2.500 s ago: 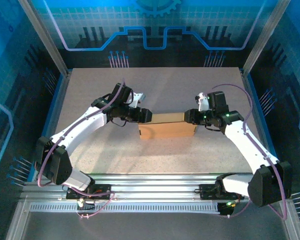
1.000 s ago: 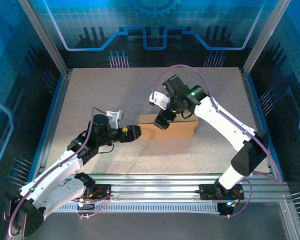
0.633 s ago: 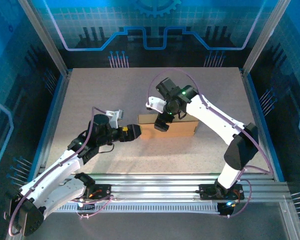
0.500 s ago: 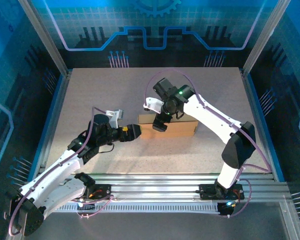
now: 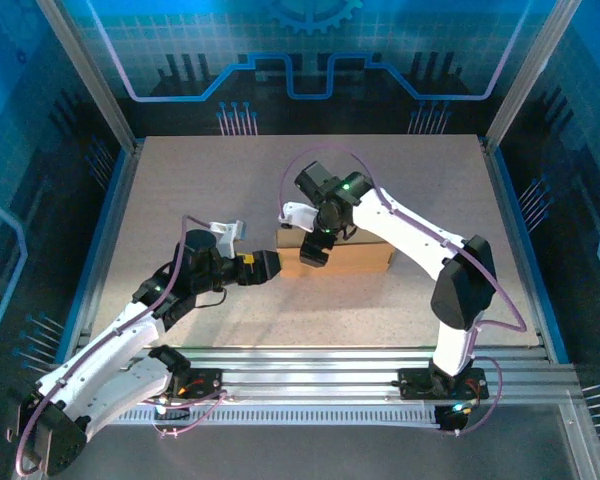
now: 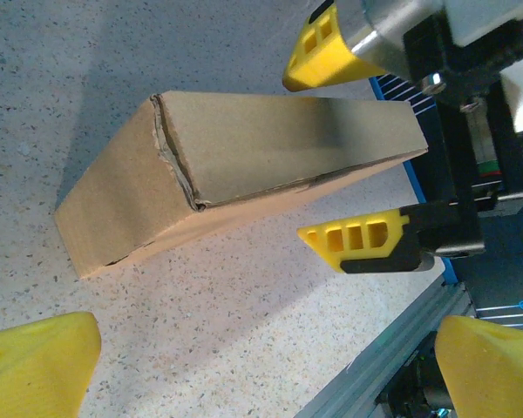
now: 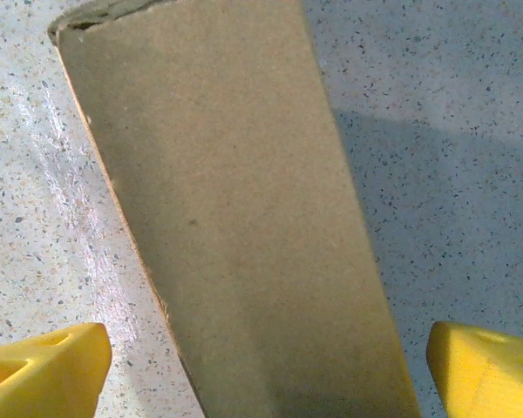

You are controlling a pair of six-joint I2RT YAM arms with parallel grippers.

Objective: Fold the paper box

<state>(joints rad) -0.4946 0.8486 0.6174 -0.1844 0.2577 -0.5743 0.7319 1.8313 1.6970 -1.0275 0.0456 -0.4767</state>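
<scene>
On a broad speckled beige desk (image 5: 180, 190), near its middle: a plain brown cardboard paper box (image 5: 365, 258), lying flat, long side left to right, already closed into a shallow rectangular block. Judged nearly done, with perhaps only the left end left to press home.

Above the left part of the box, reaching in from the right: the right end effector (image 5: 315, 250), jaws spread wide, straddling the box across its short width. From the right wrist, yellow fingertips (image 7: 44, 361) off the cardboard on both sides, gripping nothing.

Just left of the box, well above the desk: the left end effector (image 5: 265, 266), likewise spread wide, holding nothing, pointed at the left end and not touching it.

At that end, from the left wrist, a ragged seam (image 6: 179, 165) down the corner, slightly gaping.

Risks, as a judgement:
- Caving in the hollow walls by squeezing hard across them.
- Skewing or sliding the light box over the desk by pressing at one end only.
- Letting the end flap spring back by leaving the seam untucked.
- Knocking the two end effectors together by crowding both at the same end.
</scene>
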